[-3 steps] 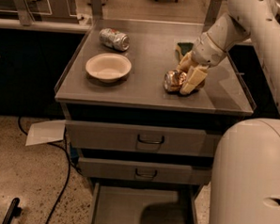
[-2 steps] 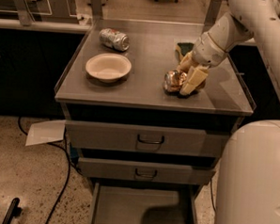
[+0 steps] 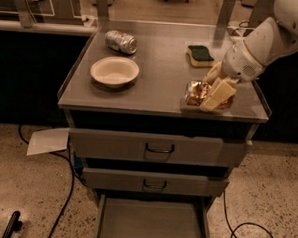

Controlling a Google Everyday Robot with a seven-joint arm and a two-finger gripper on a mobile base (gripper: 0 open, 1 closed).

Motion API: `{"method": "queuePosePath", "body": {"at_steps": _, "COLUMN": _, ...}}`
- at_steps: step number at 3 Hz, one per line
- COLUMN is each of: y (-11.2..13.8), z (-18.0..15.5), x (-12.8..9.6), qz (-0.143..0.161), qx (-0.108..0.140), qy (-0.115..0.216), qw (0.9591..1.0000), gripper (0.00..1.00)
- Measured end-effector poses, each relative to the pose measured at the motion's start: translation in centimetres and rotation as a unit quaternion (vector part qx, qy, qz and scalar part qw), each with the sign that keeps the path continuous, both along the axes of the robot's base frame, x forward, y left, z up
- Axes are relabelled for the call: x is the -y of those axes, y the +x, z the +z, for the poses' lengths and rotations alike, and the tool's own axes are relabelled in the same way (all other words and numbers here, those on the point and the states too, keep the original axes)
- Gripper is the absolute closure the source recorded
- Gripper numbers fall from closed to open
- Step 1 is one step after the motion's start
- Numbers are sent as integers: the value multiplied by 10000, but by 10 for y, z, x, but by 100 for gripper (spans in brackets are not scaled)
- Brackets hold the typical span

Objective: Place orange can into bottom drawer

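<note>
Orange can [image 3: 193, 93] lying on side near countertop [image 3: 155, 94] front edge, long axis running left-right; gripper [image 3: 207, 95] angling down from right, fingers clasping can (bottom drawer [image 3: 151, 224] standing open).

A single view, set high in front of the bench [image 3: 161, 76], tilted down onto its top and drawer fronts [image 3: 160, 148], fairly near; the arm [image 3: 263, 42] enters upper right, its hand [image 3: 206, 95] front right at the orange can [image 3: 192, 93]

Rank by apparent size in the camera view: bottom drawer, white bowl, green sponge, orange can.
1. bottom drawer
2. white bowl
3. green sponge and orange can: too alike; the gripper at the can covers part.
</note>
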State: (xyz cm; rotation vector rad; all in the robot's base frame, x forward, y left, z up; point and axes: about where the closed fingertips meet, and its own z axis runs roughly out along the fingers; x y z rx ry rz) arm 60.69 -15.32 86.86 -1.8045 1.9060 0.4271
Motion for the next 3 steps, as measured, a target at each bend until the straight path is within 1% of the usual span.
{"method": "queuePosePath", "body": {"at_steps": 1, "y": -38, "z": 26, "x": 4, "qz": -701, "qx": 336, "qy": 350, "qw": 9964, "gripper": 100}}
{"method": "queuePosePath", "body": {"at_steps": 2, "y": -71, "z": 22, "x": 6, "qz": -1349, "qx": 520, "qy": 652, "qw": 9873, "gripper": 100}}
{"method": "queuePosePath", "body": {"at_steps": 3, "y": -74, "z": -7, "x": 10, "qz": -1517, "qx": 458, "qy": 608, "qw": 9855, "gripper": 100}}
